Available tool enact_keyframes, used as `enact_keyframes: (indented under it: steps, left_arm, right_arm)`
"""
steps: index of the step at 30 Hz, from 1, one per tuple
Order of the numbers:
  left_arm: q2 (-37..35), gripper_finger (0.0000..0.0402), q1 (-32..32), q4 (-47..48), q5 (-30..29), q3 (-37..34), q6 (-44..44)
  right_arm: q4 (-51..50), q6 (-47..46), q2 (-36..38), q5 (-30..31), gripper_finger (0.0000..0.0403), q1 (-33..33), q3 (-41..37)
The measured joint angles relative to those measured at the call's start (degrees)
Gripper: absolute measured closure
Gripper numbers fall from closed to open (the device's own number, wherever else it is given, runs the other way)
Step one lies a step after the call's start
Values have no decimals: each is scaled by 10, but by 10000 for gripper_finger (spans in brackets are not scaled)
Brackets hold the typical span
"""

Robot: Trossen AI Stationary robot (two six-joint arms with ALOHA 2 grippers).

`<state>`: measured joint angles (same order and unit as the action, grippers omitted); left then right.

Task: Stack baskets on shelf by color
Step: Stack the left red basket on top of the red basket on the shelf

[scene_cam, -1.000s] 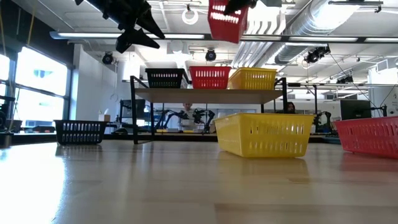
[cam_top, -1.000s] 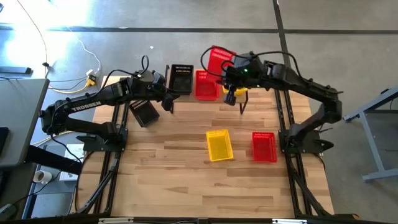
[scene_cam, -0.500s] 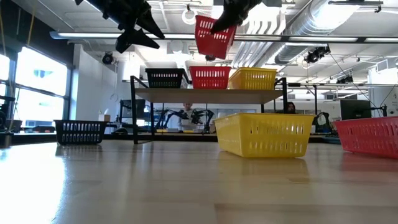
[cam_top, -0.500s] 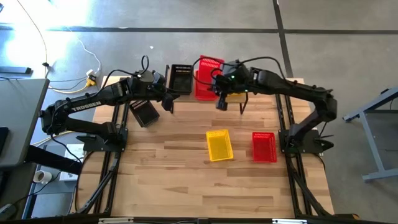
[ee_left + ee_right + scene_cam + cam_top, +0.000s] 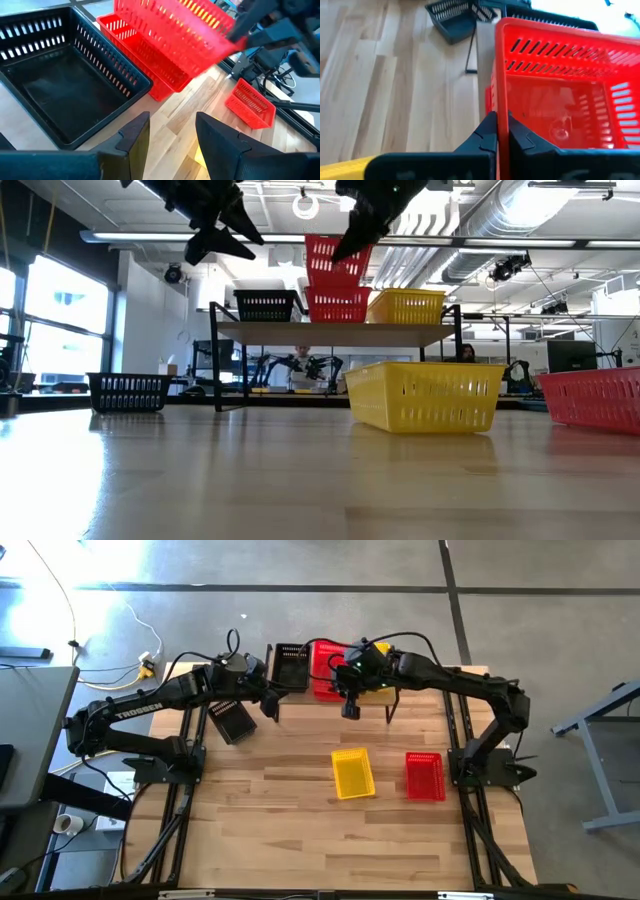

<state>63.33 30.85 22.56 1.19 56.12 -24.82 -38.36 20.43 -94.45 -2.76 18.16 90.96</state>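
Shelf (image 5: 340, 332) below, right pincer (image 5: 498, 131) grips red basket (image 5: 336, 258); left pincer (image 5: 170, 135) open

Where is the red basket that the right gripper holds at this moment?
In the low view, the held red basket hangs in the right gripper just above the red basket on the shelf, between black and yellow ones.

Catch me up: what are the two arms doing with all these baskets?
The right gripper holds a red basket by its rim, just above the red basket on the shelf, between a black basket and a yellow one. The left gripper hangs open and empty near the shelf. One black, one yellow and one red basket remain on the table.
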Motion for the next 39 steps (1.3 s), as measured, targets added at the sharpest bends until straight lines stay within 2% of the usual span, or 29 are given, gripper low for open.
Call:
enact_keyframes:
  steps: [25, 39]
  left_arm:
    - [0, 252, 0, 8, -2, 0, 6]
    - [0, 252, 0, 8, -2, 0, 10]
  right_arm:
    - [-8, 36, -34, -19, 403, 41, 1]
    - [-18, 53, -34, -3, 395, 41, 1]
